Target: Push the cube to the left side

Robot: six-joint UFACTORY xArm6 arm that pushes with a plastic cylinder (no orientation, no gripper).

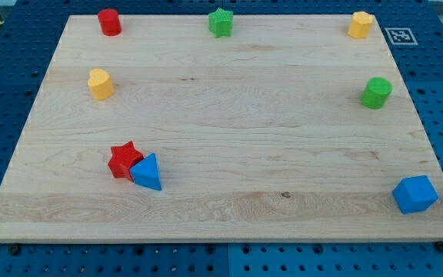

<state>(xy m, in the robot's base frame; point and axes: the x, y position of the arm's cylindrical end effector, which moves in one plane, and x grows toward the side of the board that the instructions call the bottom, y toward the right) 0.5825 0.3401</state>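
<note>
The blue cube [415, 194] sits near the board's bottom right corner, close to the right edge. My tip does not show in the camera view, so its place relative to the blocks cannot be told. A red star block [124, 160] and a blue triangle block [148, 171] touch each other at the lower left.
A red cylinder [110, 21] stands at the top left, a green star [221, 22] at the top middle, a yellow hexagon block [361, 25] at the top right. A yellow block [100, 84] is at the left, a green cylinder [376, 92] at the right. The wooden board [229, 115] lies on a blue pegboard.
</note>
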